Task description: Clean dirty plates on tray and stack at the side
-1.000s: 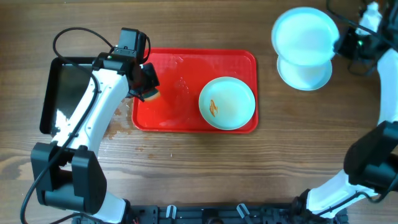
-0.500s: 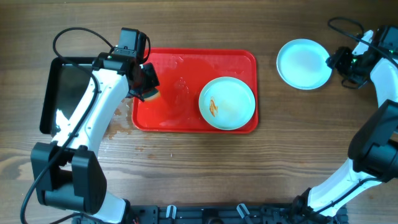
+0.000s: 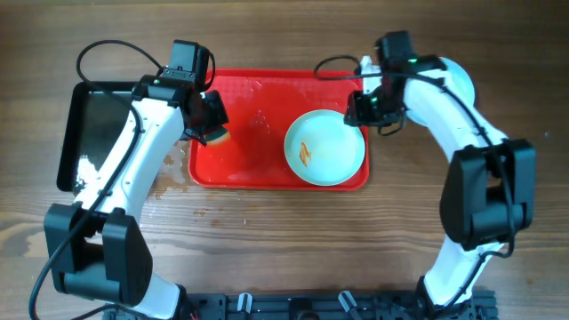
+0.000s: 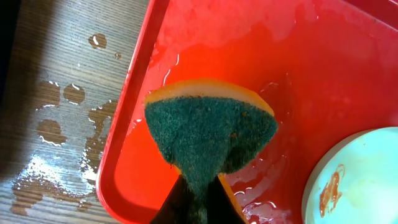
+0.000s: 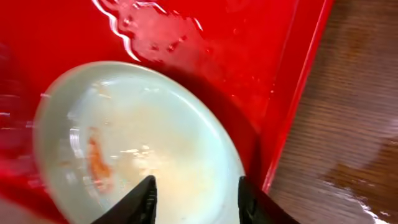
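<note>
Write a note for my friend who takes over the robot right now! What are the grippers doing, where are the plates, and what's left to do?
Left gripper: shut on the sponge, at the wet left end of the red tray.
Right gripper: open, above the right rim of the plate, not gripping it.
Plate: on the tray's right half, with an orange smear, so not clean yet.
Other plates: none show clearly; the right arm blocks that side of the table.
Left to do: scrub this plate, then stack it at the side.
</note>
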Action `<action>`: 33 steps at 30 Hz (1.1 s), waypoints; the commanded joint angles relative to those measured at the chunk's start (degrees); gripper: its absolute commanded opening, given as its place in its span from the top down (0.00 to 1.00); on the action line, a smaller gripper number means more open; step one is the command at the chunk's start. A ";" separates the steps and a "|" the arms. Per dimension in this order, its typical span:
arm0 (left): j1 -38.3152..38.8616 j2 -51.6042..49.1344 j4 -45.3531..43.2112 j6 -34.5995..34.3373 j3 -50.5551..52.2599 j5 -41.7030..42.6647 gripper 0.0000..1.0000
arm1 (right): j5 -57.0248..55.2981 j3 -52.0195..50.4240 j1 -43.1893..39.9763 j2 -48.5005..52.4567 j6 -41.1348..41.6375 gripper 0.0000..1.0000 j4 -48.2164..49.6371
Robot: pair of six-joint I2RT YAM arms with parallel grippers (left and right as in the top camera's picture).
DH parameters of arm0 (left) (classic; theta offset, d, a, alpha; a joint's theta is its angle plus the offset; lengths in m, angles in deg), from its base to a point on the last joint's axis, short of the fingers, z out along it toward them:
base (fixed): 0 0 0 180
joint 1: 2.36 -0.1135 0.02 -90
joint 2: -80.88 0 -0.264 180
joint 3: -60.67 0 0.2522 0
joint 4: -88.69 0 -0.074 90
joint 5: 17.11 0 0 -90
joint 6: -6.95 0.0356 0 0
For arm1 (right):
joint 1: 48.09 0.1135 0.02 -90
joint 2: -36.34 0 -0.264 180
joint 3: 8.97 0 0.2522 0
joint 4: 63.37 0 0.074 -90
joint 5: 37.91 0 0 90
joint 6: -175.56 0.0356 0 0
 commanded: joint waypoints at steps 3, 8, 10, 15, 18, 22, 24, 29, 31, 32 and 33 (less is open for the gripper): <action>-0.02 1.29 0.02 -0.50 -0.20 0.68 0.96 | -9.31 0.15 1.27 2.10 -6.19 0.59 0.37; -0.02 1.29 0.07 -0.50 -0.20 0.68 0.96 | -3.78 0.15 1.38 5.22 -12.22 0.66 2.45; -0.02 1.29 0.07 -0.50 -0.20 0.68 0.96 | -3.28 0.15 1.44 5.66 -12.98 0.65 3.04; -0.02 1.29 0.28 -0.48 -0.20 0.70 0.96 | -5.01 0.15 1.49 6.27 -14.21 0.65 3.58; -0.02 1.29 0.61 -0.48 -0.20 0.68 0.96 | -4.17 -0.52 1.55 7.13 -14.21 0.66 2.95; -0.02 1.29 0.66 -0.48 -0.20 0.68 0.96 | -2.16 -0.72 2.23 7.67 -12.87 0.69 0.20; -0.02 1.29 0.63 -0.48 -0.20 0.68 0.96 | -1.90 -0.72 2.43 7.65 -10.23 0.86 -0.70; -0.02 1.29 0.42 -0.48 -0.20 0.68 0.96 | -1.31 -0.72 5.20 7.67 -4.31 0.87 -5.20; -0.02 1.29 0.39 -0.48 -0.20 0.68 0.96 | -1.25 -0.72 7.17 7.67 0.00 0.77 -7.30; -0.02 1.29 0.39 -0.48 -0.20 0.68 0.96 | -1.27 -0.72 7.85 7.67 1.33 0.70 -8.00; -0.02 1.29 0.44 -0.48 -0.20 0.68 0.96 | -1.27 -0.72 8.48 7.67 2.84 0.67 -8.57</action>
